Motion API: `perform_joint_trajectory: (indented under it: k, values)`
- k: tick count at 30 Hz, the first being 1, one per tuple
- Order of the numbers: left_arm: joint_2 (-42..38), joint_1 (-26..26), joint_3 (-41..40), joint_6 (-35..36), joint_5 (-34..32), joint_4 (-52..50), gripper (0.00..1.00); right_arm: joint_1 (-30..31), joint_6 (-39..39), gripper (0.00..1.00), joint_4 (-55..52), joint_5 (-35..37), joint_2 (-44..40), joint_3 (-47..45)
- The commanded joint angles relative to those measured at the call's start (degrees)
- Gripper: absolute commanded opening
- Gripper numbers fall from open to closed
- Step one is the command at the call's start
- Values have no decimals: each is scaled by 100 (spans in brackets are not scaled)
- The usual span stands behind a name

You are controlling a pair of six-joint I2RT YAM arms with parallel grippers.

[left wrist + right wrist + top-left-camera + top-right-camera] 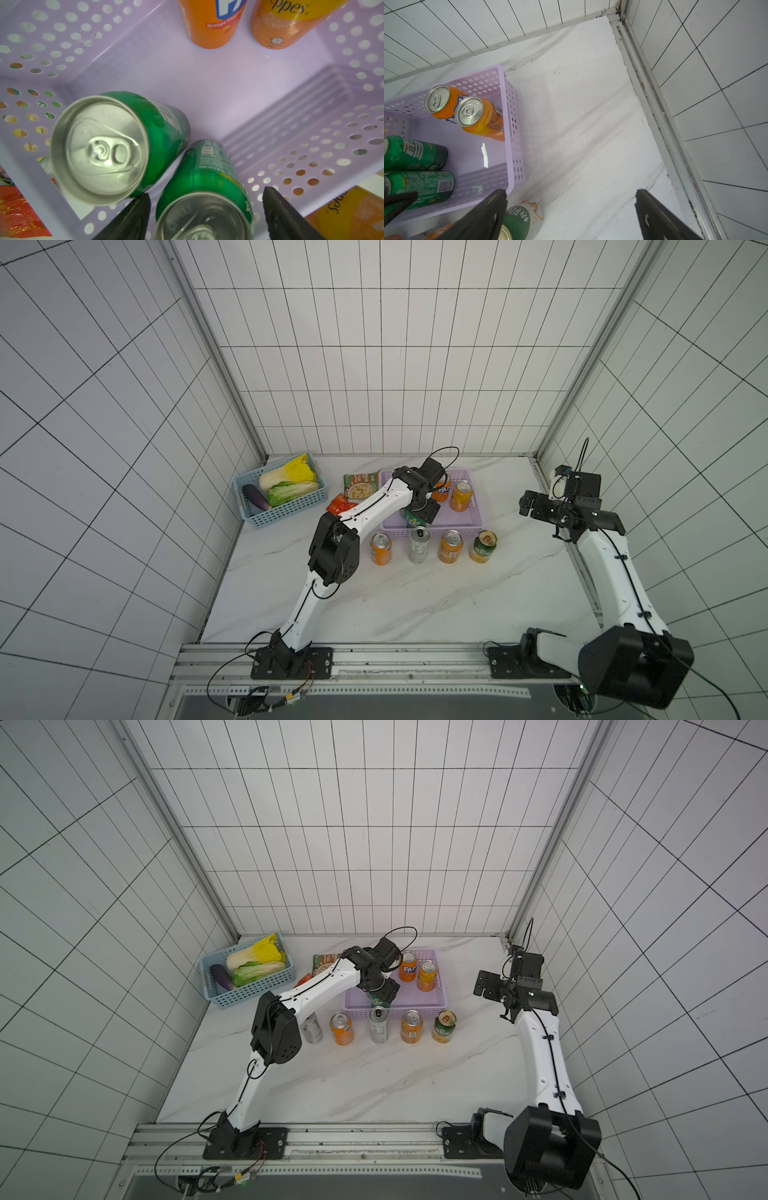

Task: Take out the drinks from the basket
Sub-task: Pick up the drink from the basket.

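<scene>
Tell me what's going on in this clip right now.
The left claw is down inside the lilac basket, its fingers either side of a green can, not visibly clamped yet. A second green can and two orange cans also sit in the basket. Five cans stand in a row on the table in front of it. The right claw hangs open and empty beside the basket.

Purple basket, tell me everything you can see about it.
The basket is shallow, rectangular lilac plastic, its walls punched with round holes, its floor solid. It sits flat on the marble table. Inside stand two orange cans at one end and two green cans toward the other. The left gripper, jaws open, straddles one green can.
</scene>
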Motion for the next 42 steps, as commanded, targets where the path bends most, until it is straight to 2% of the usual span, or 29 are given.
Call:
perform_joint_trajectory:
  k: [1, 14, 33, 42]
  values:
    - [145, -17, 212, 76, -177, 78, 80, -77, 47, 100, 75, -44, -50, -203]
    - [8, -26, 190, 48, -192, -8, 63, -94, 45, 100, 93, -64, -68, -220]
    - [-877, -16, 147, 130, -469, -329, 60, -129, 37, 100, 93, -70, -78, -215]
    - [-1577, 135, -96, 181, -664, -620, 60, -151, 44, 100, 93, -81, -66, -212]
